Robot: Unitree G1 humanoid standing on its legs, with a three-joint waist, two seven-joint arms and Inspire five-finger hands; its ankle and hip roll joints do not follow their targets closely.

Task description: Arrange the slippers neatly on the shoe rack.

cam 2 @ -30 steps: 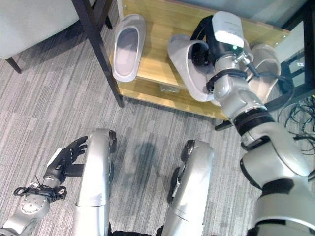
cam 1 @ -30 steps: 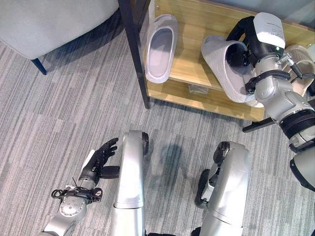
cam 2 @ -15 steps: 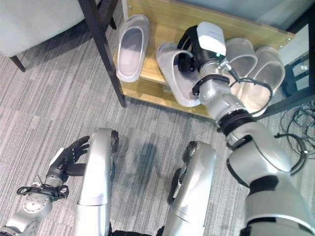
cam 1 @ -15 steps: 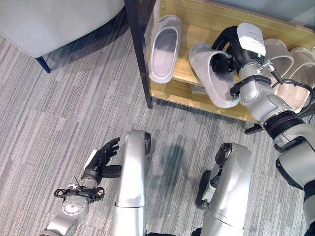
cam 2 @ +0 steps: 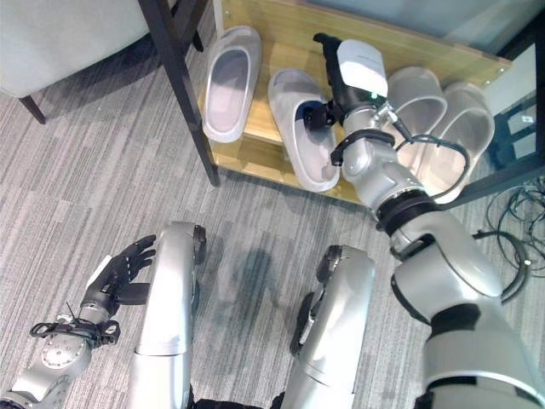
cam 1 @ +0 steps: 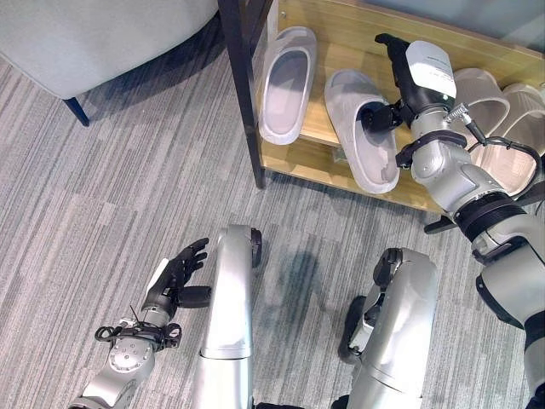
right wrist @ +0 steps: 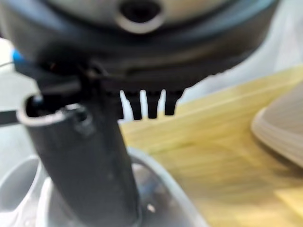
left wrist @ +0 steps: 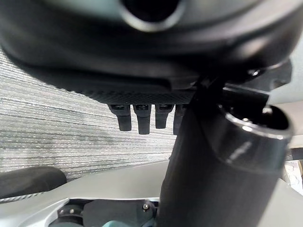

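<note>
We see grey striped carpet flooring (cam 1: pixel 128 196) across the lower part of the scene. At upper left sits a pale grey upholstered seat (cam 1: pixel 94 34) on a dark blue leg (cam 1: pixel 73 112).

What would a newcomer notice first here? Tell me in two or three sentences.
The right hand stands out first, reaching over the wooden shoe rack with its fingers straight and its thumb at the grey slipper lying sole-down there. A matching grey slipper lies beside it at the rack's left end, and a beige pair fills the right end. The left hand hangs open low over the striped carpet.
</note>
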